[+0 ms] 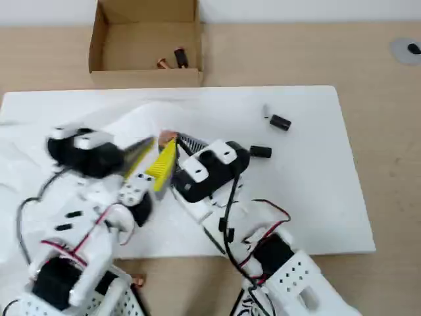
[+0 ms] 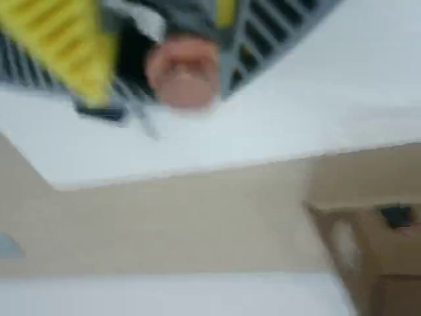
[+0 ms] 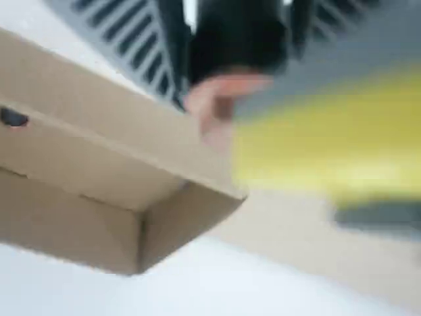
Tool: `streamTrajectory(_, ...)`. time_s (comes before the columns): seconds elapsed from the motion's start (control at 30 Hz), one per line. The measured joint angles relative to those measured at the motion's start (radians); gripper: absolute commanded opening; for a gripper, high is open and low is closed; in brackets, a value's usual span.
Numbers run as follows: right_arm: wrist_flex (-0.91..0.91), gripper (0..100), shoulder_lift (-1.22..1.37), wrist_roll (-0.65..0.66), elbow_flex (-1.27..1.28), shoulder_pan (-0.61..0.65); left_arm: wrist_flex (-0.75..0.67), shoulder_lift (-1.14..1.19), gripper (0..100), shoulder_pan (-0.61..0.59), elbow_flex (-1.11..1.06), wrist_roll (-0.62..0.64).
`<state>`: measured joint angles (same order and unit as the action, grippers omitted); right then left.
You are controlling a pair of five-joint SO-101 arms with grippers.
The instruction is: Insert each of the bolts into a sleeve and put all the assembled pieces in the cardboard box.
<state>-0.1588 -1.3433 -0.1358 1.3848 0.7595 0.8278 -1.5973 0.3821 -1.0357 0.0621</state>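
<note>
A copper bolt (image 1: 167, 137) hangs above the white board between the two grippers, which meet tip to tip. My left gripper (image 1: 160, 150), with a yellow finger (image 2: 62, 39), is open. My right gripper (image 1: 182, 141), with grey ribbed fingers (image 3: 131, 33), is shut on a black sleeve (image 3: 237, 39), and the bolt (image 3: 217, 99) sits at the sleeve's mouth. The cardboard box (image 1: 99, 39) stands at the back with one assembled piece (image 1: 172, 60) and a copper bolt inside. Two loose black sleeves (image 1: 279, 122) (image 1: 260, 151) lie on the board to the right.
The white board (image 1: 302, 197) covers most of the wooden table. The box wall (image 3: 99, 171) is close behind the grippers. Another copper bolt (image 1: 137, 282) lies on the table by the left arm's base. A grey disc (image 1: 406, 49) sits at the far right.
</note>
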Motion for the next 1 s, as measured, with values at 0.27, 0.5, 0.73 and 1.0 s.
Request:
streamTrajectory(0.27,0.000,0.9,0.028,-0.008,-0.034,-0.029,0.256,-0.012,19,-0.071,0.193,-0.061)
streamTrajectory(0.5,0.000,0.9,0.384,-0.081,-0.365,-0.186,0.348,-0.014,19,-0.419,0.296,-0.229)
streamTrajectory(0.73,0.000,0.9,0.934,-0.083,-0.818,-0.195,0.350,-0.014,19,-0.661,0.218,-0.430)
streamTrajectory(1.0,0.000,0.9,1.536,-0.083,-1.384,-0.262,0.350,-0.014,19,-0.758,0.157,-0.445)
